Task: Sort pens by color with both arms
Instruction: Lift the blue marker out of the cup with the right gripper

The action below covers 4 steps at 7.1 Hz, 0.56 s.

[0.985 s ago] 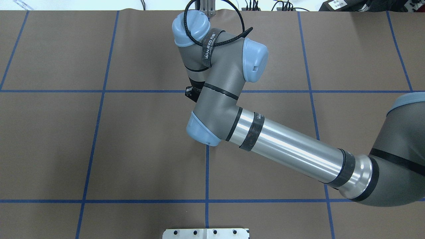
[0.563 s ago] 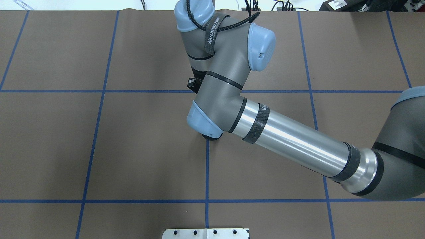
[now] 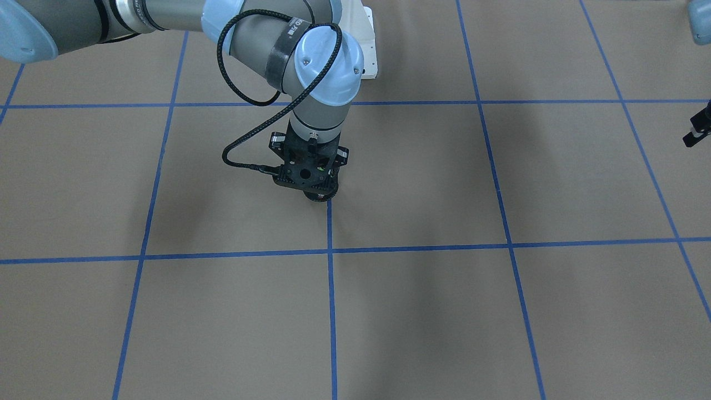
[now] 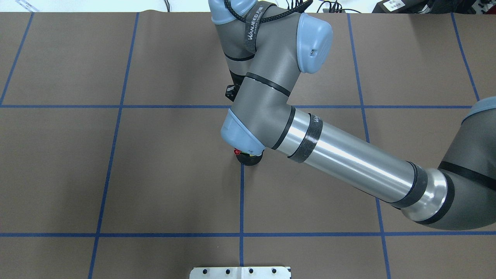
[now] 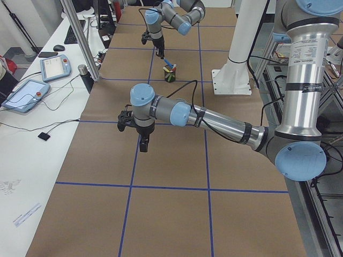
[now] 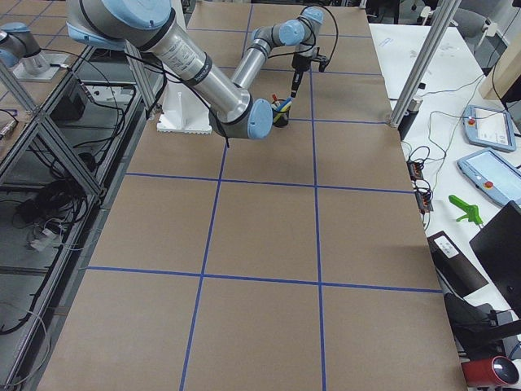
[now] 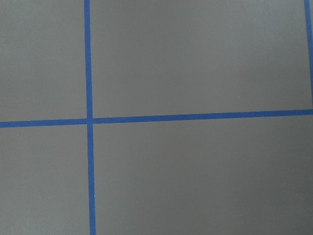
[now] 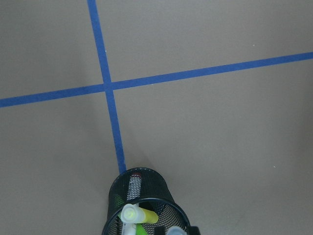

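A black mesh cup (image 8: 142, 203) stands on a blue tape line at mid-table (image 4: 248, 158). In it I see the yellow pen (image 8: 149, 216), the green pen (image 8: 117, 199) and the red-capped pen (image 4: 236, 152). My right gripper (image 3: 309, 180) points straight down just above the cup (image 3: 321, 194). In the exterior left view the blue pen (image 5: 168, 61) slants from that gripper's fingers (image 5: 159, 52) down to the cup (image 5: 170, 74), so it looks shut on the pen. My left gripper (image 5: 143, 147) hangs over bare table far to the side. Its tip shows at the front view's edge (image 3: 694, 136), and its jaws cannot be judged.
The table is brown paper marked with a blue tape grid (image 7: 89, 120). The white pedestal base (image 5: 230, 80) stands behind the cup. A side desk with tablets (image 5: 27, 93) and aluminium frame posts (image 5: 80, 48) runs along the operators' side. The right forearm (image 4: 348, 162) spans the table's right half.
The right arm's wrist and elbow have shifted toward the far side of the table. The cup's rim and the red cap, hidden under the elbow before, now show.
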Tool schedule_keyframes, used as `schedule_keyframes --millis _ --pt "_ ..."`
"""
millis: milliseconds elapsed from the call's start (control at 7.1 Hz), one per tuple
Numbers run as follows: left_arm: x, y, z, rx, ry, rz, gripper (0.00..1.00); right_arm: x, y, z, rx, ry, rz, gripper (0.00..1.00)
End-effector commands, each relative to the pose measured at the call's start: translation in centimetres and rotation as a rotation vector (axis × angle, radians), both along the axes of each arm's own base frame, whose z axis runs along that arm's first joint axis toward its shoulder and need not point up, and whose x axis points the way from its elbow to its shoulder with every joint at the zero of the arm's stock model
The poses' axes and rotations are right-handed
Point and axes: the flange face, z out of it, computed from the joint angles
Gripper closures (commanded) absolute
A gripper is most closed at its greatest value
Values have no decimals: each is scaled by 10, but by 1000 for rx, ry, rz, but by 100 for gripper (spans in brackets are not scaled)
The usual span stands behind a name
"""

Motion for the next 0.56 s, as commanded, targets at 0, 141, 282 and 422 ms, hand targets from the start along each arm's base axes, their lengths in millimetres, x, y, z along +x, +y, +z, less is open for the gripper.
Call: schedule_keyframes --millis 0,141,282,422 --pt "0 1 -1 -7 -1 0 0 41 -14 -8 -13 22 39 79" --pt "0 1 -1 -9 -1 0 0 57 -14 -14 -11 20 55 79" --pt "0 1 -3 -6 -1 0 0 76 -21 -19 -9 17 79 79" --pt "0 1 -3 -6 -1 0 0 87 -30 -6 6 31 48 79"
